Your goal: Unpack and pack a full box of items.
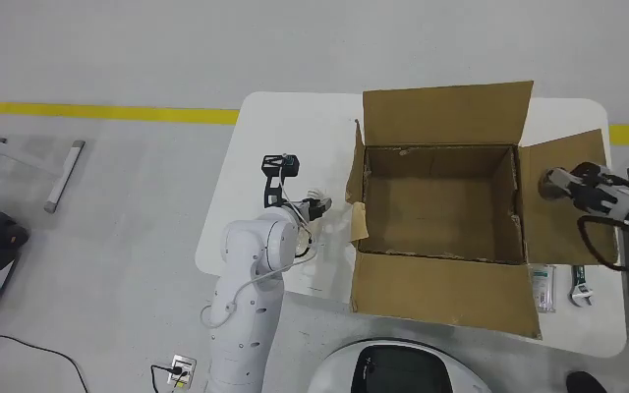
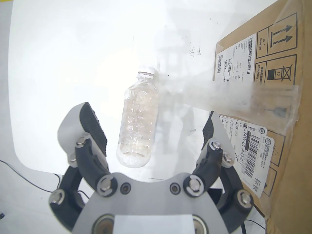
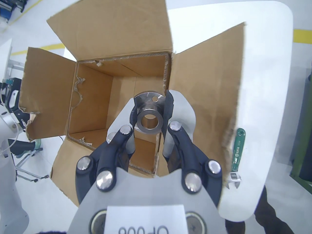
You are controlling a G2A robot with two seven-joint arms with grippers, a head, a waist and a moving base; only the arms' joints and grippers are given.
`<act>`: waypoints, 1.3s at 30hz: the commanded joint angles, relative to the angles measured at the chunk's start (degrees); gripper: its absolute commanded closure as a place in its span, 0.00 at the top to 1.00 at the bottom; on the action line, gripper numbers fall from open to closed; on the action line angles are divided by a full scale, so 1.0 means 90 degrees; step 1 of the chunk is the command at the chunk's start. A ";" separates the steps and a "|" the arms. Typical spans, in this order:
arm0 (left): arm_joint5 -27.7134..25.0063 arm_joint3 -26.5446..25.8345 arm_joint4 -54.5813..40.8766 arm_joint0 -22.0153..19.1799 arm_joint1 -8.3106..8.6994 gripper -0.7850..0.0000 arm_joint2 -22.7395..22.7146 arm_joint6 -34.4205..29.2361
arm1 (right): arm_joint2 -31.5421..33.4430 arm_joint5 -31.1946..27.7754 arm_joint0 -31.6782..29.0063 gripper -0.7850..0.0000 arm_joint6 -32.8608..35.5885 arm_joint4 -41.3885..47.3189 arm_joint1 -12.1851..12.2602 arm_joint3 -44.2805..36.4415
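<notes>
Your left gripper (image 2: 148, 112) hangs with fingers wide over the desk's (image 1: 295, 118) left part. Below the gap a clear bottle (image 2: 139, 118) lies flat, its long axis roughly along the box's (image 1: 442, 295) left wall and its cap pointing away from the wrist. The wall is close on one side; on the other, white desk reaches to the edge. Your right gripper (image 3: 151, 113) is over the box's right flap, clamped on a metal flange (image 3: 148, 122), bore facing the wrist. It hides part of the box floor. A wrench (image 3: 237, 152) lies by the flap.

box (image 1: 447, 113) on table (image 1: 285, 138) | bottle (image 2: 139, 120) on table left of box | wrench (image 1: 581, 287) right of box
</notes>
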 commanded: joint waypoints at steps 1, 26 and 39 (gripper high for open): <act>0.0000 0.0000 0.0000 0.0000 0.0000 1.00 0.0000 0.0000 | 0.0513 -0.0019 -0.0042 0.00 0.0000 0.0266 0.0064 -0.0037; 0.0000 0.0000 0.0000 0.0000 0.0000 1.00 0.0000 0.0000 | 0.1125 0.0390 -0.1237 0.00 -0.0497 -0.0534 0.0662 0.1427; 0.0000 0.0000 0.0000 0.0000 0.0000 1.00 0.0000 0.0000 | -0.0530 0.0405 -0.0482 0.00 -0.1316 -0.2186 0.0866 0.2803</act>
